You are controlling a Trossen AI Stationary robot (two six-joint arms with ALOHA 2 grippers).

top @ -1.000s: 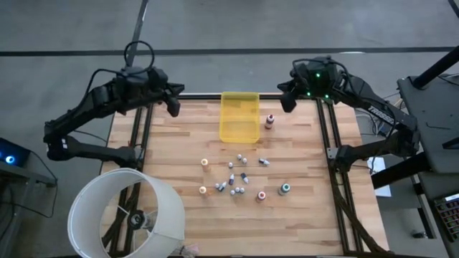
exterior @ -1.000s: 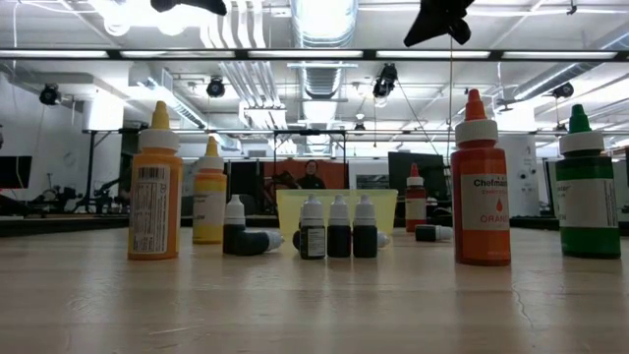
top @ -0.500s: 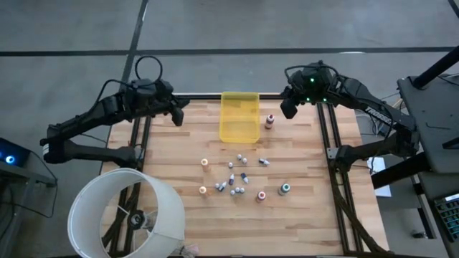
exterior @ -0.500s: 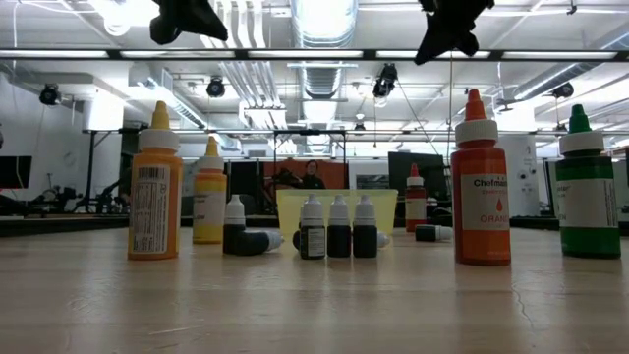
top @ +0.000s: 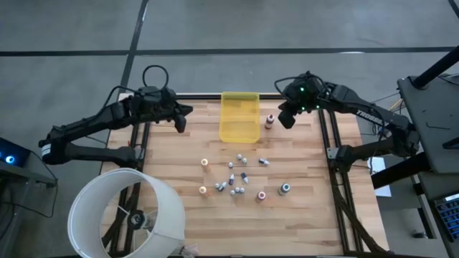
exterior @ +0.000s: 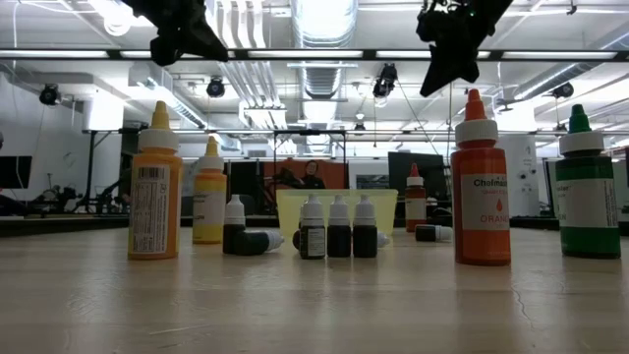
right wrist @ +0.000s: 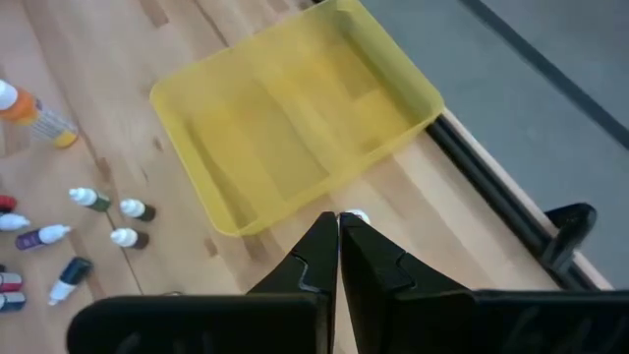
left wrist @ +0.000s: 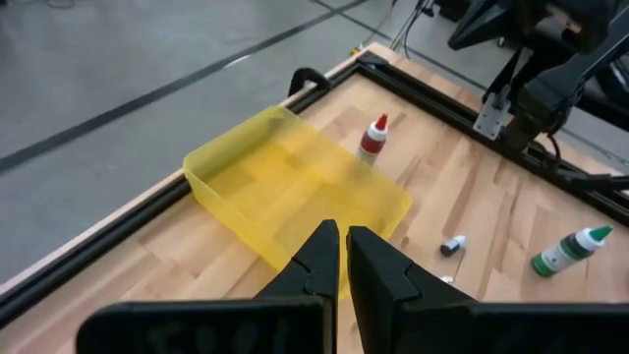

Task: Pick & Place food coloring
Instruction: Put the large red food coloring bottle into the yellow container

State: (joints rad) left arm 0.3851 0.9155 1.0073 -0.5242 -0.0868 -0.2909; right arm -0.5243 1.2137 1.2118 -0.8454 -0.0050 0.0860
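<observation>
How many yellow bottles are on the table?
2. The near yellow bottle and the far yellow bottle stand left of the small bottles. Others may be hidden behind these.

You look straight down on the whole surface [top: 287, 215] from high overhead. The low camera sits at surface level, close to the bottles, facing twelve o'clock. Both wrist cameras look down closely, sharing the yellow tray [left wrist: 295, 187].

Both arms reach in over the table's left and right edges. The left gripper [top: 180, 122] hangs near the far-left corner, fingers pressed together; the right gripper [top: 285, 119], slightly lower, likewise closed.
</observation>
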